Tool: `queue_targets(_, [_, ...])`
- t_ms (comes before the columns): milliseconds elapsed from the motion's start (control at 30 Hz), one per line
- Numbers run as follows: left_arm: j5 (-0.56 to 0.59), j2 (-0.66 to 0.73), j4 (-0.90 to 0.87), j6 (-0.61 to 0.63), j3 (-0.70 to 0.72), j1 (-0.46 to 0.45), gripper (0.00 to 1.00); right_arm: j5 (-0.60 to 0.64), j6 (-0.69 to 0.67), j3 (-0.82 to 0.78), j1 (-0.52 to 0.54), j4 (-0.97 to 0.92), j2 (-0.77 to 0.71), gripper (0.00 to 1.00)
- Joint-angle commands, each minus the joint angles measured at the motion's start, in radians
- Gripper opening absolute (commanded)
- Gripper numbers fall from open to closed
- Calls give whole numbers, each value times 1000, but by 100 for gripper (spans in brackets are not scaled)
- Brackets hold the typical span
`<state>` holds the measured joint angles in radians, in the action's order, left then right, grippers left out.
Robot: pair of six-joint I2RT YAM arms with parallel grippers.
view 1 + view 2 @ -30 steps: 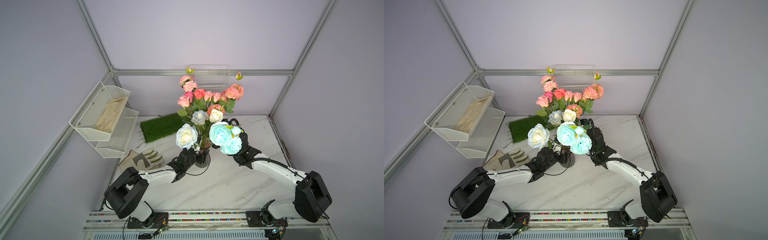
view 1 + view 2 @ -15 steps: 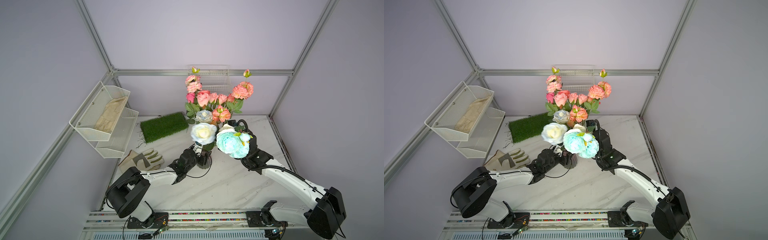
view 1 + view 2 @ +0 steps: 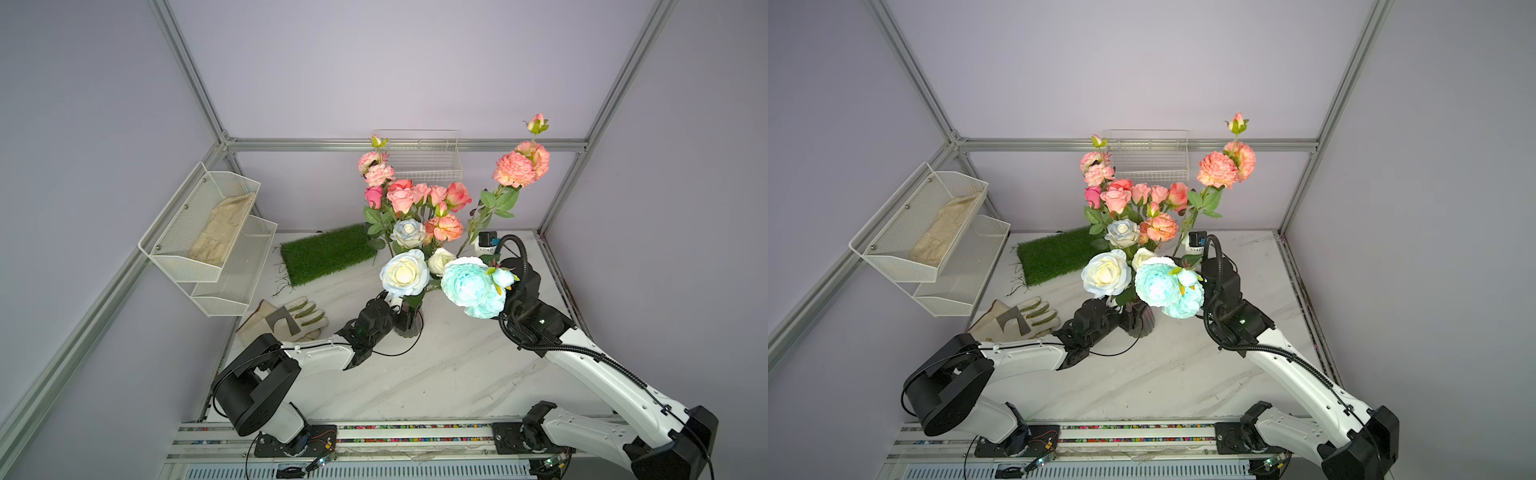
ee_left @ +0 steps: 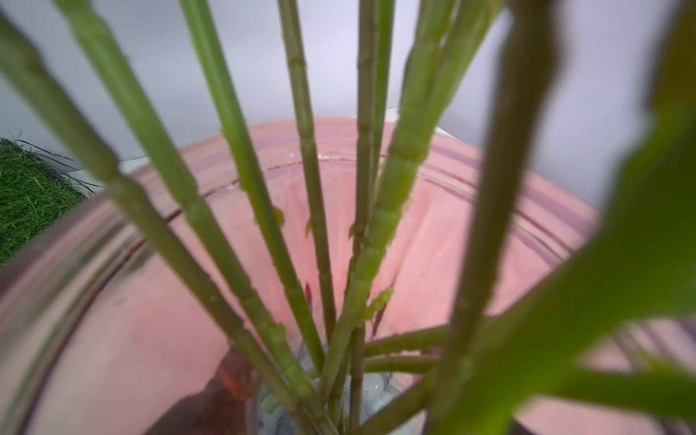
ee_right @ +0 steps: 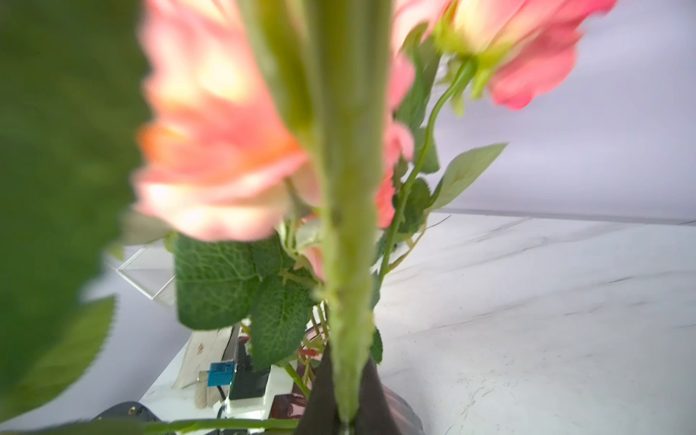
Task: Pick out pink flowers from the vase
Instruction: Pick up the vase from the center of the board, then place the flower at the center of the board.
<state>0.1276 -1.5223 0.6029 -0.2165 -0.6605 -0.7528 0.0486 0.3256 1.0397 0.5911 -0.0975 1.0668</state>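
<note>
The vase (image 3: 409, 326) (image 3: 1140, 323), smoky-pink ribbed glass, stands mid-table with its rim (image 4: 433, 241) filling the left wrist view. My left gripper (image 3: 397, 318) is shut on its upper part, the pads hidden under leaves. Pink flowers (image 3: 419, 197) (image 3: 1133, 195) rise from it on green stems (image 4: 312, 233). One stem with salmon blooms (image 3: 519, 166) (image 3: 1223, 166) leans out to the right. My right gripper (image 5: 346, 412) is shut on that stem (image 5: 350, 263). In both top views aqua blooms hide its fingers and the stem's lower end.
White roses (image 3: 404, 274) and aqua blooms (image 3: 469, 286) crowd the vase's front. A green turf mat (image 3: 328, 257) lies at the back, a work glove (image 3: 291, 320) at left. A mesh shelf (image 3: 208, 237) hangs on the left wall, a wire basket (image 3: 419, 158) on the back wall.
My right arm has risen and swung right, drawing the salmon-bloomed stem up and away from the bunch. The bouquet swayed right with it. The left gripper stayed at the vase.
</note>
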Motion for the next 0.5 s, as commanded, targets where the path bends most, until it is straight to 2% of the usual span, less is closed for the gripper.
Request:
queue_targets(0, [84,-4,-7,-16,27,24,0,167,-83,70,1,-106,-51,0])
queue_targets(333, [83,5,-31,35,27,24,0,599,-151,215,-1,-270,-91,0])
queue_targets(467, [69,13,-37,53,32,24,0,660,-129,258,-40,-361,-49,0])
